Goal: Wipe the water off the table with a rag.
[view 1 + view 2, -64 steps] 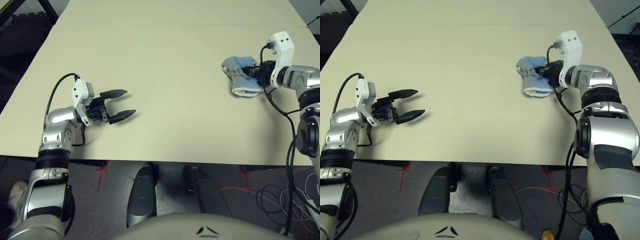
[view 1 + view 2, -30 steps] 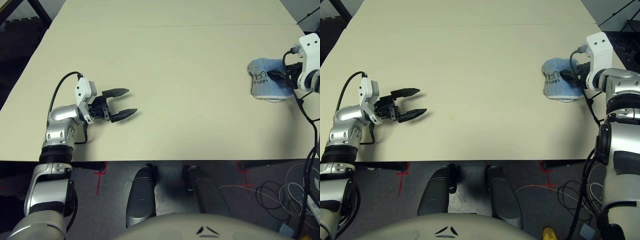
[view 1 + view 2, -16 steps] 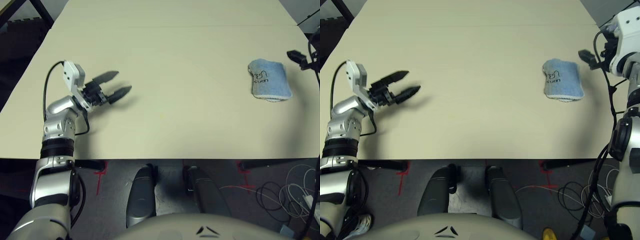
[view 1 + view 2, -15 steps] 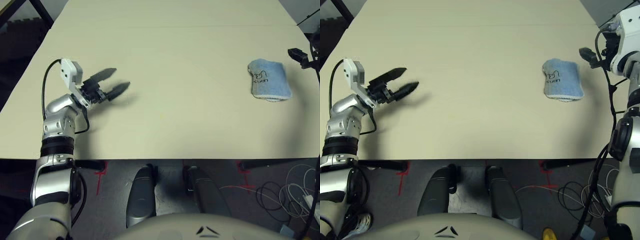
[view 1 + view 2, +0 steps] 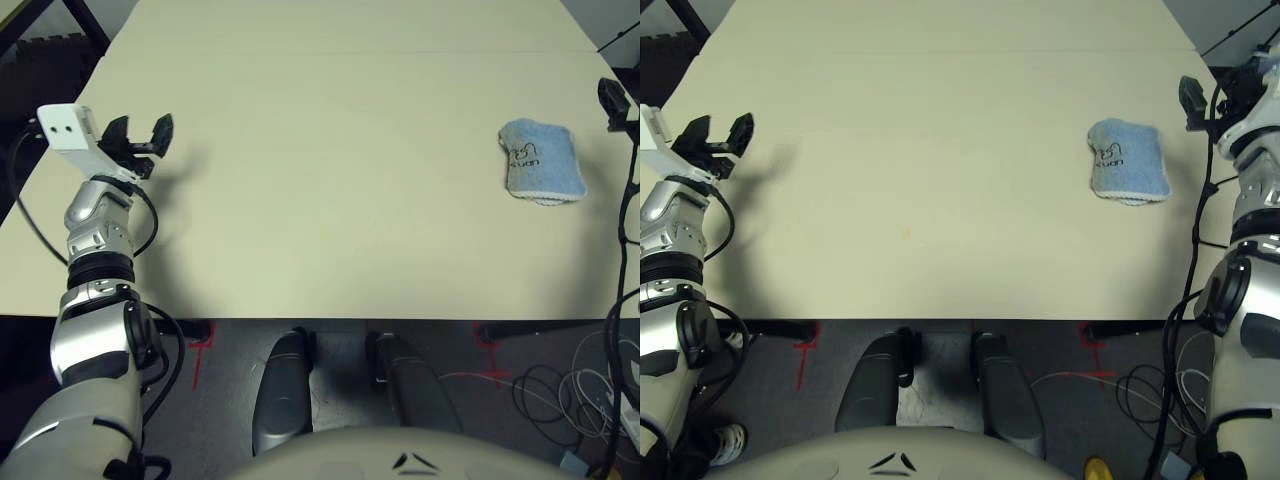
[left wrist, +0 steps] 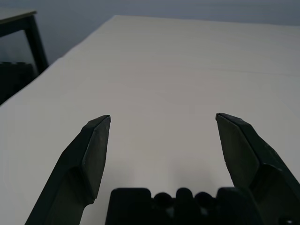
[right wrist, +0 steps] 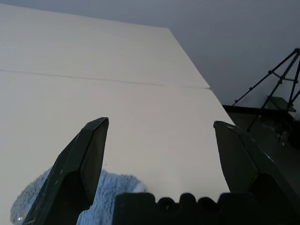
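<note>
Near the table's (image 5: 330,150) right edge lies the folded light-blue rag (image 5: 540,161), flat, printed side up, whitish hem toward the near edge. Just beyond that edge the right gripper (image 7: 161,136) hangs with fingers spread wide, clear of the rag. At the left edge the left gripper (image 5: 138,135) hovers, its fingers likewise apart and holding nothing.

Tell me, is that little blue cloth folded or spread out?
Folded: the small light-blue terry rag lies as a compact, flat, roughly rectangular pad.
</note>
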